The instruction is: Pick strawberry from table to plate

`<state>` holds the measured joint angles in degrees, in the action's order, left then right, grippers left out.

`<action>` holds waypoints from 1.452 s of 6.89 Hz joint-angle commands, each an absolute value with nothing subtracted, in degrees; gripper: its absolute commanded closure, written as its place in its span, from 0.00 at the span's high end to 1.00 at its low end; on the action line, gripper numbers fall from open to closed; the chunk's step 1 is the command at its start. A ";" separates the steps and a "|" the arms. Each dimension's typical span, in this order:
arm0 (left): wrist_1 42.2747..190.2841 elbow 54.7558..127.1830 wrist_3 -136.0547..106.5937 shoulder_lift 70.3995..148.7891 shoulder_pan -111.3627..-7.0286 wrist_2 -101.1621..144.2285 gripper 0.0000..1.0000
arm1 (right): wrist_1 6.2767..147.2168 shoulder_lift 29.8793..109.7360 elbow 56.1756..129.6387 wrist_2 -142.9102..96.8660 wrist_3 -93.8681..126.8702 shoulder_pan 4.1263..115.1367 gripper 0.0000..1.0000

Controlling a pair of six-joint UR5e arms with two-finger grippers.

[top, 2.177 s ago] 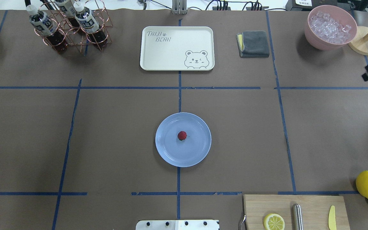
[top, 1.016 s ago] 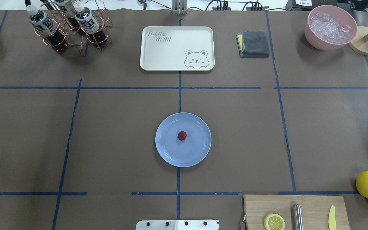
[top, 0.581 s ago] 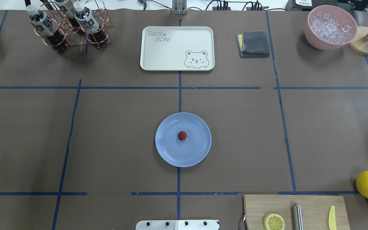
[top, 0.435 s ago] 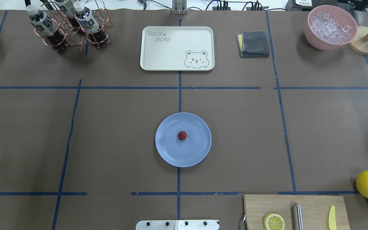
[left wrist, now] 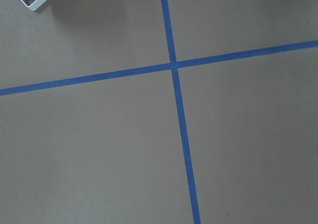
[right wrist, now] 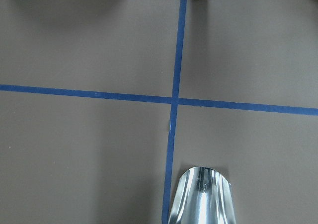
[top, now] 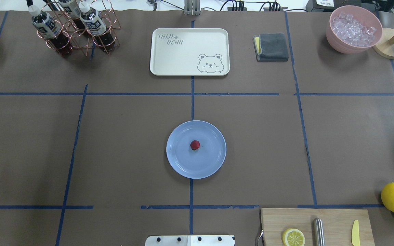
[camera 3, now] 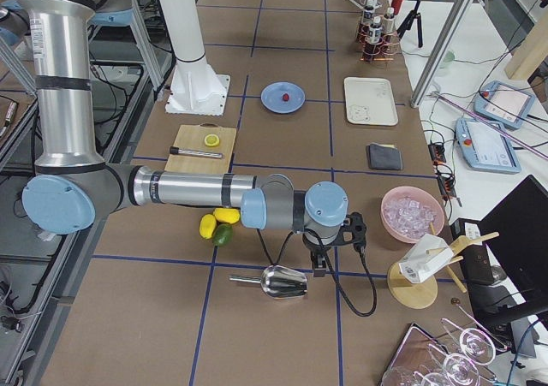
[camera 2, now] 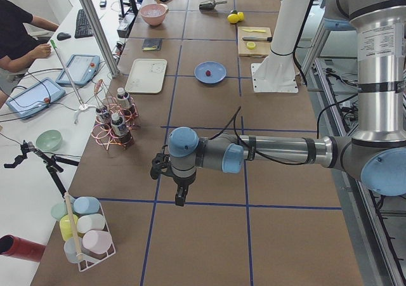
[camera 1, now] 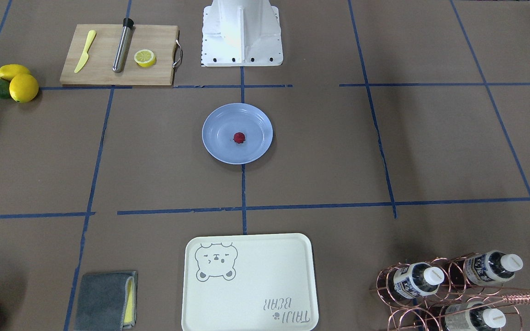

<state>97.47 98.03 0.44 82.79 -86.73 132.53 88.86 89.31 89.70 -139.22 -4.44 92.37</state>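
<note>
Delivery looks complete: the strawberry (top: 195, 145) rests near the middle of the pale blue plate (top: 183, 165), which sits on a single blue tape line at the centre of the table (top: 132, 136). Nothing touches the berry, and neither arm appears in the overhead or front-facing views.

Both arms show only in the side views, over opposite ends of the table and well apart from the plate. The left claw (camera 2: 180, 200) hangs well above bare brown paper beside a tape line, and its wrist camera sees only a tape crossing. The right claw (camera 3: 318, 269) hangs near a metal scoop (camera 3: 278, 282), with the scoop's mouth at the bottom edge of its wrist view. Neither claw appears to carry anything, but from these side angles one cannot tell whether the fingers are spread or pressed together.

Judged from this layout, the pick and the placing are both done, and the step in hand is the final stand-off. The next move seems to call for little. The arms need only keep clear of the plate so the berry is not knocked or set rolling toward the raised rim.
</note>
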 commanded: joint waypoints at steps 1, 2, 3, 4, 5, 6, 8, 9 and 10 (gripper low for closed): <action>97.47 98.00 0.44 82.79 -86.75 132.54 1.00 | 88.86 89.30 89.74 -139.22 -4.39 92.37 1.00; 97.47 98.00 0.44 82.79 -86.75 132.54 1.00 | 88.86 89.30 89.74 -139.22 -4.39 92.37 1.00; 97.47 97.91 0.44 82.79 -86.75 132.54 1.00 | 88.86 89.30 90.00 -139.22 -4.39 92.37 1.00; 97.64 97.65 0.44 82.79 -86.75 132.54 1.00 | 88.86 89.21 90.09 -139.22 -4.39 92.37 1.00; 97.65 97.65 0.35 82.88 -86.75 132.54 1.00 | 88.86 88.95 90.00 -139.22 -4.39 92.37 1.00; 97.73 97.47 0.35 82.88 -86.75 132.54 1.00 | 88.86 88.86 90.00 -139.22 -4.39 92.37 1.00; 97.91 97.12 0.44 82.88 -86.75 132.54 1.00 | 88.86 88.77 90.09 -139.22 -4.39 92.37 1.00; 97.91 97.12 0.44 82.97 -86.75 132.54 1.00 | 88.86 88.77 90.17 -139.22 -4.39 92.37 1.00; 98.00 97.12 0.44 82.97 -86.75 132.54 1.00 | 88.86 88.77 90.18 -139.22 -4.39 92.37 1.00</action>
<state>97.92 97.17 0.43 82.94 -86.75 132.54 88.86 88.79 90.13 -139.22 -4.40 92.37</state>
